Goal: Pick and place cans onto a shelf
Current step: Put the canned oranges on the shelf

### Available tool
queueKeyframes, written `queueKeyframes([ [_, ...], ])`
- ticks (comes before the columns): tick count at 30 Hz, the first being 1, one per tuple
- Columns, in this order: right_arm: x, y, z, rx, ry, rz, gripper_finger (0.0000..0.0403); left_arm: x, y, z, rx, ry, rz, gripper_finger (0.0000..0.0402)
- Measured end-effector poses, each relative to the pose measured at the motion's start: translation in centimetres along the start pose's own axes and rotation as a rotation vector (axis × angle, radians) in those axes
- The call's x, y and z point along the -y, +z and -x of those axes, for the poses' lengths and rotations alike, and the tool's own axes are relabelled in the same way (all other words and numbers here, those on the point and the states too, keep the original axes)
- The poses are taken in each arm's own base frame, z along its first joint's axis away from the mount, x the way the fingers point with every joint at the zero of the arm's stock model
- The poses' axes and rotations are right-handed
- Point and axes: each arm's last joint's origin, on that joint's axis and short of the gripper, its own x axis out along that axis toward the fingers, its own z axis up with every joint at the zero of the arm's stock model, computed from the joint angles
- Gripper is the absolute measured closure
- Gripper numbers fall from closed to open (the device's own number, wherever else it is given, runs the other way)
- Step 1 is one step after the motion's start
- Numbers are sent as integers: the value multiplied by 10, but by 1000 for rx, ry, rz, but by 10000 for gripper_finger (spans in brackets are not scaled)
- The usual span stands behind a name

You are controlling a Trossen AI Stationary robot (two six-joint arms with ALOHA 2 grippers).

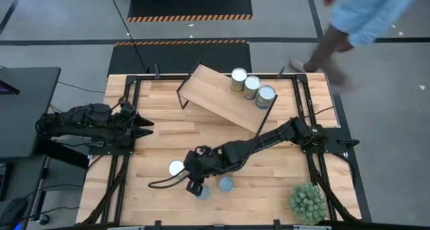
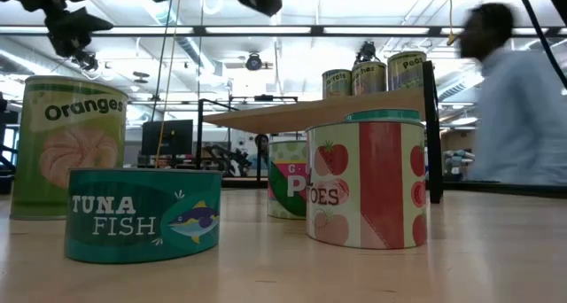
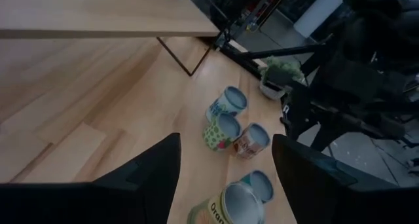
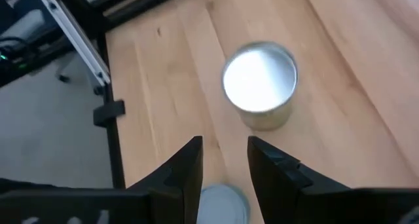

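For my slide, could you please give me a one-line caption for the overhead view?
Three cans on the tilted shelf; right end effector over cans near the table's front edge, left end effector waiting.

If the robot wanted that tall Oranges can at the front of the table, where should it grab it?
Probably by its round side wall, coming from above. The Oranges can stands upright with its shiny lid facing up, and bare tabletop lies around it, so the right gripper, open and close beside it, could likely drop its fingers on either side.

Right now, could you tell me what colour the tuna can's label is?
Teal, with white lettering and a small fish picture; the tuna can shows best in the low view.
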Motion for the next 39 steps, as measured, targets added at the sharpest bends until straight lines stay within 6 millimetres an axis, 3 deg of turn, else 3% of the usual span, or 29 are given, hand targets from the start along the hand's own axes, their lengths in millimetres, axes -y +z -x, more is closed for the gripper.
queueKeyframes([
  [13,-9,-10,4,-64,43,-24,293,4,3,-27,-69,52,4,155],
  [18,-17,-18,6,-61,34,54,300,8,6,-36,-77,22,7,155],
  [28,-19,-18,10,-44,11,100,309,14,11,-38,-41,-56,-26,155],
  [39,17,14,4,70,-124,-10,309,8,-2,-36,-216,-101,-336,155],
])
